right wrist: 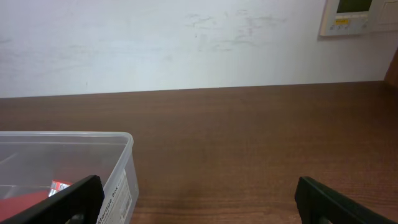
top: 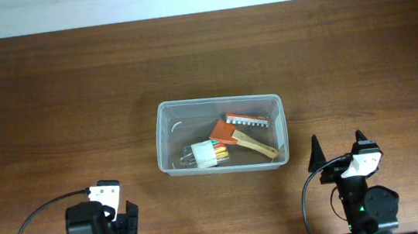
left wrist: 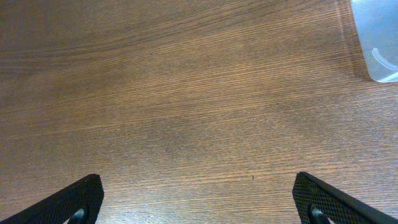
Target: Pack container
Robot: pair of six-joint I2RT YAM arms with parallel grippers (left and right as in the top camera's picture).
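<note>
The clear plastic container (top: pixel 166 137) stands at the middle of the wooden table. Inside it lie an orange scraper with a wooden handle (top: pixel 236 138), a grey metal piece (top: pixel 247 120) and a bundle of small coloured tools (top: pixel 207 154). My left gripper (top: pixel 129 219) is open and empty at the front left, over bare wood (left wrist: pixel 198 202); a corner of the container (left wrist: pixel 376 37) shows at its upper right. My right gripper (top: pixel 338 148) is open and empty at the front right (right wrist: pixel 198 202), beside the container's right wall (right wrist: pixel 121 180).
A pale wall (right wrist: pixel 186 43) runs behind the table's far edge, with a wall panel (right wrist: pixel 357 15) at upper right. Black cables (top: pixel 37 217) loop by each arm base at the front edge.
</note>
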